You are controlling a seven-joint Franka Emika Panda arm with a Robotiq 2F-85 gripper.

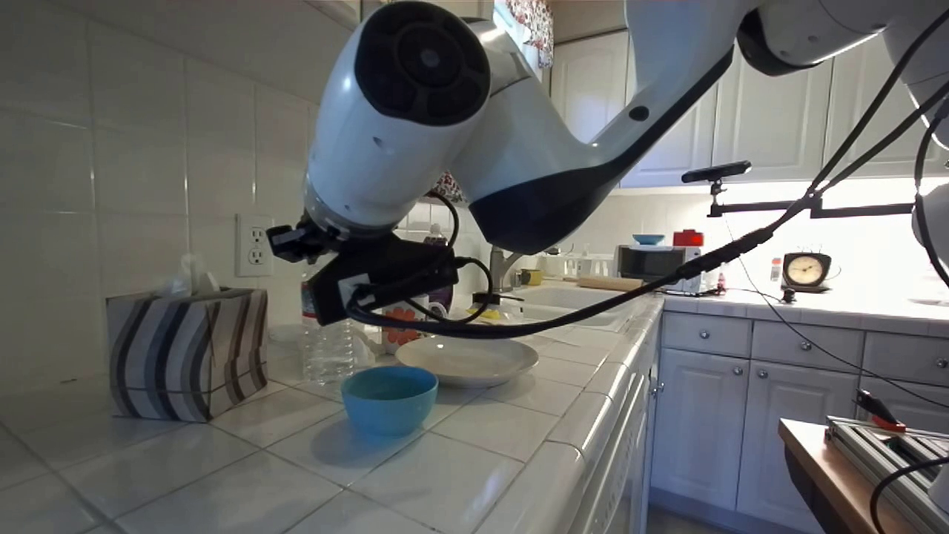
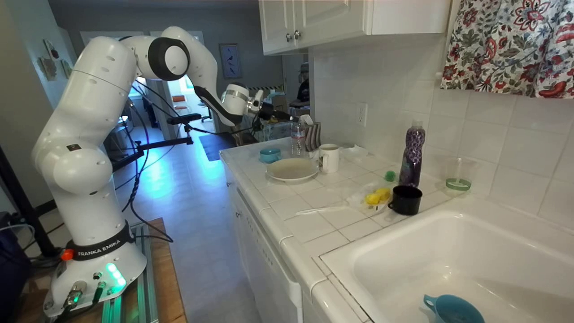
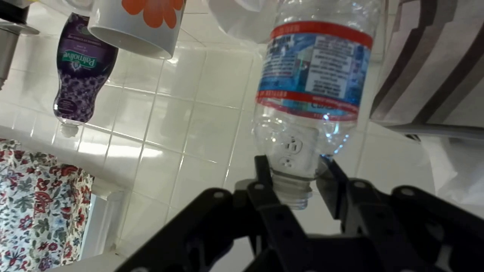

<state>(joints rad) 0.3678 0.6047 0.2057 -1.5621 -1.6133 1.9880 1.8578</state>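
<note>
Two fingers of a robot's claw [image 3: 294, 164] clamp the neck of a clear water bottle [image 3: 312, 75], right of center in the wrist view. In an exterior view the bottle appears upright left of center, between a striped tissue box [image 1: 185, 363] and a blue bowl [image 1: 389, 404] along the tiled worktop [image 1: 282, 478].

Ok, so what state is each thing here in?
Water bottle: upright, no cap seen.
Fingers: closed on the bottle's neck.
Tissue box: open, tissue sticking out.
Blue bowl: upright, bottom hidden.
Plate: face up.
White mug: upright.
Purple soap bottle: upright, capped.
Black cup: upright.
Wall cabinet doors: shut.
Robot base lights: glowing green.
</note>
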